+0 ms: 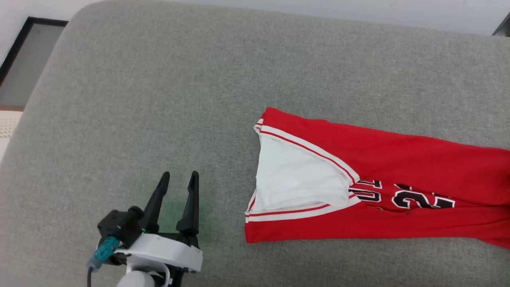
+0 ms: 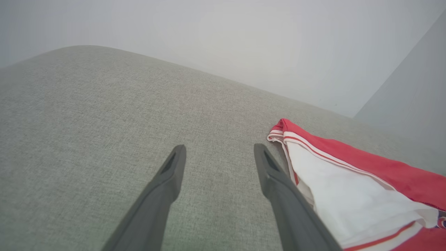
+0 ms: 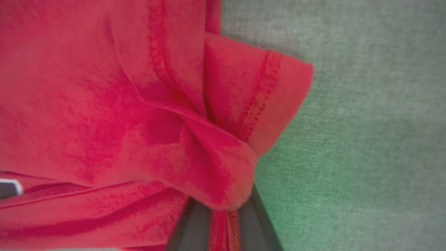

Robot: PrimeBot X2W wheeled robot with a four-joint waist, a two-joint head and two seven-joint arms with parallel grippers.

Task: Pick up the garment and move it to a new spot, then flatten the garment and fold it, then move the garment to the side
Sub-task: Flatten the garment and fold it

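One garment (image 1: 398,159): a red top lying on the grey cushion (image 1: 159,79), right of centre in the head view and running off that view's right edge.
White panel (image 1: 295,175): a broad white area at the garment's left end, bordered by white-and-red striped trim, with red cloth above and below it.
Lettering (image 1: 402,197): black characters outlined in white on the red cloth, partly tucked into a lengthwise fold, so they cannot be read.
Lie of the cloth: folded narrow along its length, mostly smooth on top, with a crease running through the lettering.
Stitched edge (image 3: 264,97): in the right wrist view, a red corner with a line of stitching stands bunched above the cushion, blurred by closeness.
Right gripper (image 3: 223,219): its two dark fingers (image 3: 258,226) stand close together, pinching a fold of the garment's red cloth that passes down between them.
Left gripper (image 1: 180,174): at the lower left of the head view, well apart from the garment, fingers spread with nothing between them, pointing up that view over bare cushion.
Left wrist view: the garment's trimmed white end appears just beside one finger; they do not touch.
Cushion: grey woven fabric with a rounded far corner.
Wall (image 2: 244,42): pale and plain behind the cushion.
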